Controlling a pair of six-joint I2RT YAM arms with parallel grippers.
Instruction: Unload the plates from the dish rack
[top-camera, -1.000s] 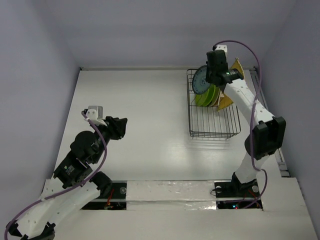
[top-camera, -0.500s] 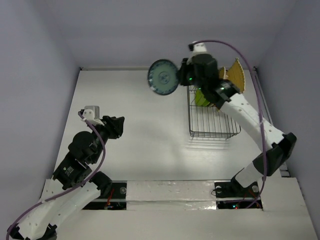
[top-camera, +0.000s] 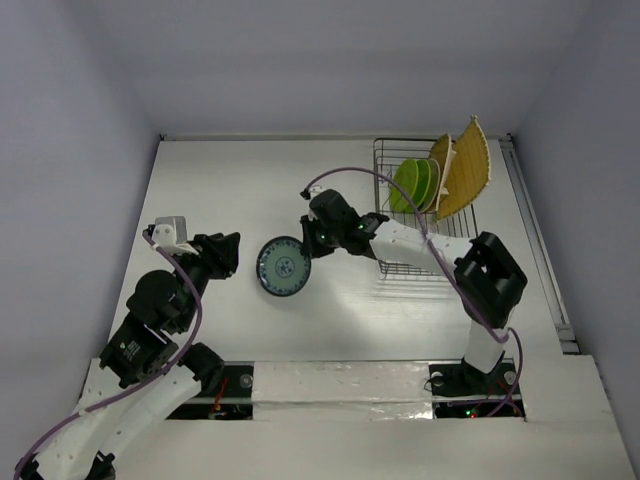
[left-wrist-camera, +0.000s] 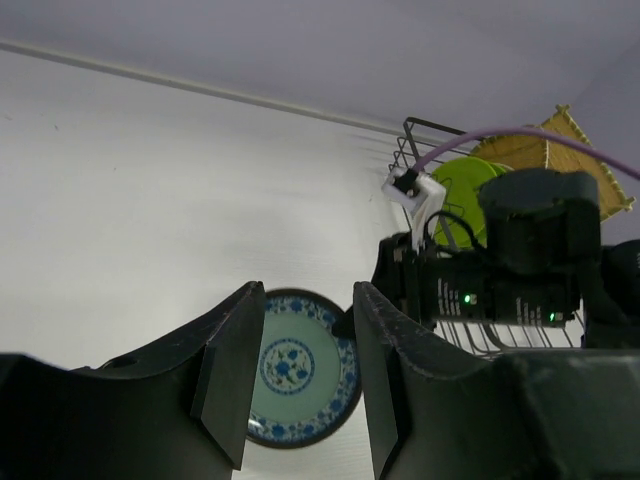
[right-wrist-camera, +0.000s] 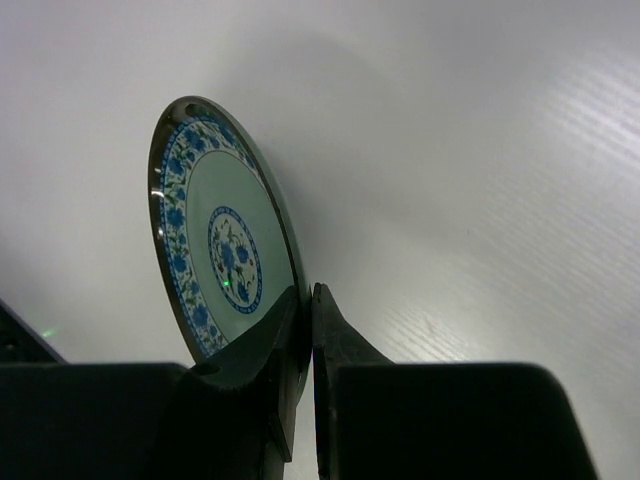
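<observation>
My right gripper (top-camera: 312, 245) is shut on the rim of the round teal patterned plate (top-camera: 283, 267) and holds it low over the table, left of the dish rack (top-camera: 428, 245). The plate also shows in the right wrist view (right-wrist-camera: 222, 235), pinched between my fingers, and in the left wrist view (left-wrist-camera: 300, 370). My left gripper (top-camera: 232, 252) is open and empty, just left of the plate. Lime-green plates (top-camera: 413, 185), a cream plate (top-camera: 447, 160) and woven straw-yellow tray plates (top-camera: 468, 172) stand at the rack's far end.
The rack's near half holds only bare wire. The white table (top-camera: 250, 190) meets walls at the back and both sides. The right arm's purple cable (top-camera: 370, 175) loops over the rack's left side.
My right arm has lifted the teal plate out of the rack, swung it left and brought it down near my left gripper. The left arm has shifted slightly.
</observation>
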